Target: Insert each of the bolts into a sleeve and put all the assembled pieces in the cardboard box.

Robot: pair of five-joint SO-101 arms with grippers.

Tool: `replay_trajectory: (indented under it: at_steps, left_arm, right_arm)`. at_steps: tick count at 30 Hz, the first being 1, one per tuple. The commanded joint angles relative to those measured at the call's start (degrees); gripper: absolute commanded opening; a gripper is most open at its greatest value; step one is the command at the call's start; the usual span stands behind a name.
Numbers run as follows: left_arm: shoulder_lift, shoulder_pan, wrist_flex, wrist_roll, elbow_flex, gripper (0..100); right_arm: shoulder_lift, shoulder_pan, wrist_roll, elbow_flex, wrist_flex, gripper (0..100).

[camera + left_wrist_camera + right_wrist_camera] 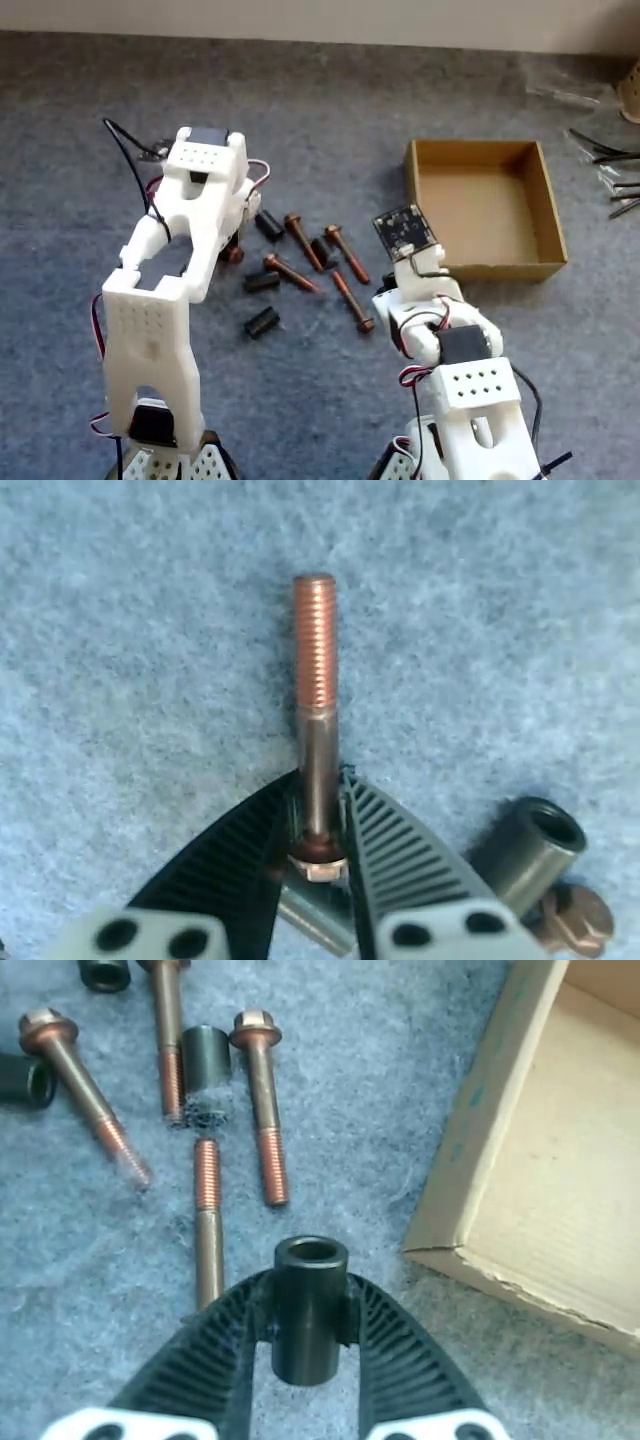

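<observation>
My left gripper (320, 825) is shut on a copper bolt (317, 680), gripping the shank just above the head, with the threaded end pointing away over the carpet. My right gripper (310, 1310) is shut on a black sleeve (311, 1270), held upright with its open bore showing. The cardboard box (500, 270) sits on the carpet at the right, and its corner (470, 1170) lies just beside the right gripper. Several loose bolts (345, 255) and sleeves (262, 322) lie between the left arm (190, 230) and the right arm (440, 340).
Grey carpet covers the table. Another sleeve (530, 850) and a bolt head (575, 920) lie close to the left gripper. Beyond the right gripper lie bolts (258, 1100) and a sleeve (205, 1060). Dark cable ties (610, 170) lie at the far right edge.
</observation>
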Motion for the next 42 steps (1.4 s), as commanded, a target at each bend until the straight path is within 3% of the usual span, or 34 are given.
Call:
replay_trajectory:
  at_steps: [1, 4, 13, 16, 23, 27, 38, 42]
  left_arm:
    - [-3.4, -0.5, -0.5, -0.1, -1.9, 1]
    - [-3.4, 0.7, -0.6, -4.7, -1.9, 1]
    - [-3.4, 2.9, -0.3, -8.4, -1.9, 3]
    - [-3.4, 4.9, -0.2, -9.2, -1.9, 13]
    - [-3.4, 6.5, -0.1, -9.2, -1.8, 46]
    - [-3.5, 6.5, -0.5, -9.2, 0.2, 57]
    - [-4.1, 6.0, 0.0, -9.6, -0.2, 59]
    - [-4.1, 4.4, 3.8, -9.6, -1.6, 59]
  right_arm:
    - [-1.1, 0.5, 0.7, -0.6, -1.1, 0.5]
    - [-1.1, 0.5, 0.7, -0.6, -1.1, 0.5]
    - [-1.1, 0.5, 0.7, -0.6, -1.1, 0.5]
    - [-1.1, 0.5, 0.7, -0.6, -1.1, 0.5]
    - [-1.1, 0.5, 0.7, -0.6, -1.1, 0.5]
    - [-1.1, 0.5, 0.7, -0.6, -1.1, 0.5]
    - [-1.1, 0.5, 0.7, -0.6, -1.1, 0.5]
    - [-1.1, 0.5, 0.7, -0.6, -1.1, 0.5]
